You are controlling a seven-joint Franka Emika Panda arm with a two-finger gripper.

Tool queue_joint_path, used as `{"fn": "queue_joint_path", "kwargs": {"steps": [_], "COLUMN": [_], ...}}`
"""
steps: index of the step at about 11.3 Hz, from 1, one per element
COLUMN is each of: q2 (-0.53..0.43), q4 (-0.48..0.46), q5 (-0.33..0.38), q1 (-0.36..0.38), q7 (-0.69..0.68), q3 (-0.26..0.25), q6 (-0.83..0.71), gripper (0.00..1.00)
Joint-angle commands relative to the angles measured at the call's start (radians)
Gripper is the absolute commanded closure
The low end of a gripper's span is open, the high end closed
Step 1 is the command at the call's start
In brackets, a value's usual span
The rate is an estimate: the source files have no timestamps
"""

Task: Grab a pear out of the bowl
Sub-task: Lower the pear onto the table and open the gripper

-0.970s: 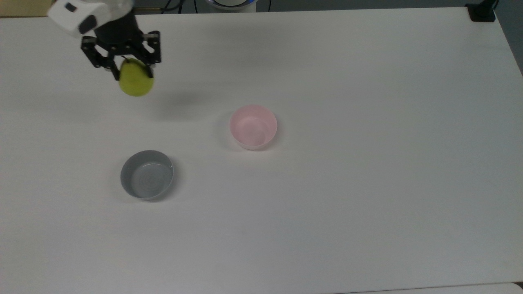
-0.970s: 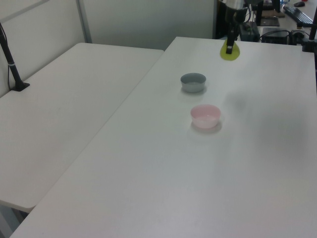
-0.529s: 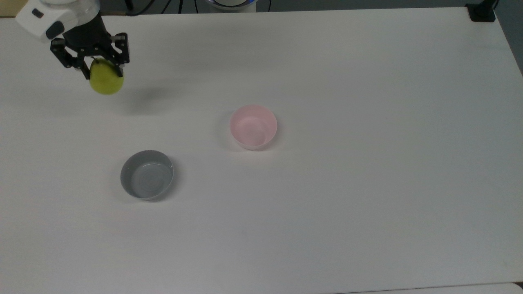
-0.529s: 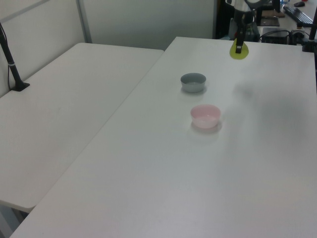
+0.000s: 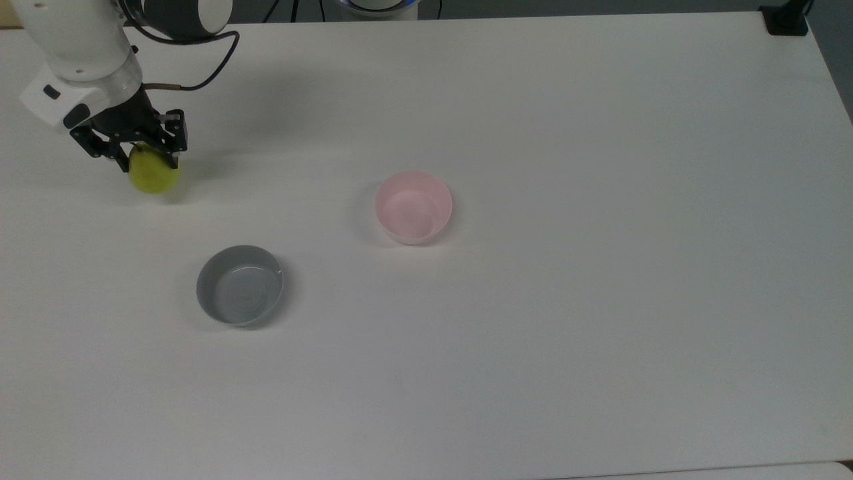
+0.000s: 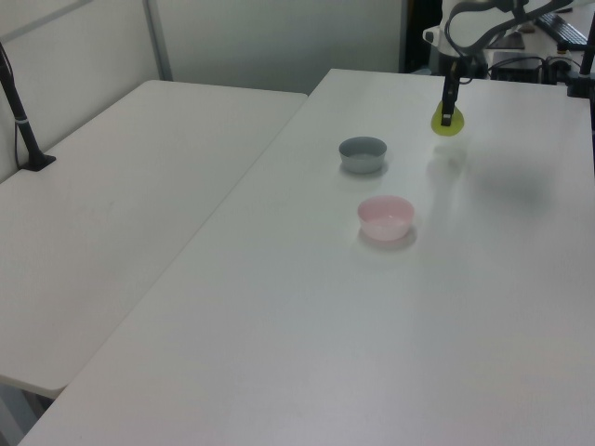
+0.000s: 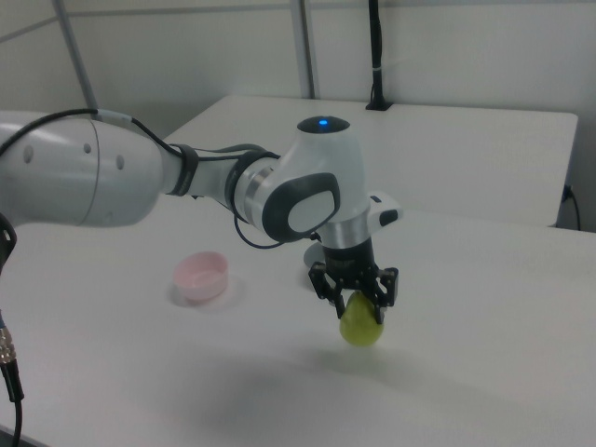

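Note:
A yellow-green pear [image 5: 154, 175] [image 6: 448, 124] [image 7: 360, 325] hangs just above the white table at the top view's far left, with my gripper [image 5: 142, 159] [image 6: 447, 117] [image 7: 358, 300] shut on its upper part. The pink bowl [image 5: 413, 206] [image 6: 386, 216] [image 7: 202, 276] stands empty near the table's middle, well to the right of the pear in the top view. In the right view the pear's underside is close to the tabletop; whether it touches is unclear.
A shallower grey bowl [image 5: 240, 285] [image 6: 363, 153] sits empty below and right of the pear in the top view. The top view's left edge [image 5: 5, 200] lies close to the gripper. A black clamp [image 5: 786, 19] is at the far right corner.
My gripper has carried the pear leftward and downward in the top view, lowering it from well above the table to just over the surface. Both bowls stayed put.

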Motion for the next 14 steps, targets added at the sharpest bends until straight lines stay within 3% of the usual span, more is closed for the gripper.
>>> {"fn": "queue_joint_path", "kwargs": {"steps": [1,4,5,6,8,9,11,14], "q2": [0.009,0.05,0.052,0.05,0.047,0.041,0.009,-0.063], "q4": [-0.021,-0.042,-0.045,-0.044,-0.042,-0.041,-0.038,-0.001], "q5": [-0.01,-0.01,-0.01,-0.009,-0.008,-0.008,-0.001,0.001], "q1": [-0.015,-0.013,-0.015,-0.016,-0.016,-0.016,-0.015,0.009], "q7": [-0.029,-0.027,-0.024,-0.023,-0.02,-0.011,-0.004,0.046], "q3": [0.0,0.0,-0.001,-0.001,-0.001,-0.001,0.0,0.002], "q6": [0.035,0.092,0.112,0.112,0.112,0.106,0.094,-0.054], "gripper": [0.86,0.81,0.71,0.48,0.2,0.0,0.0,0.0]}}
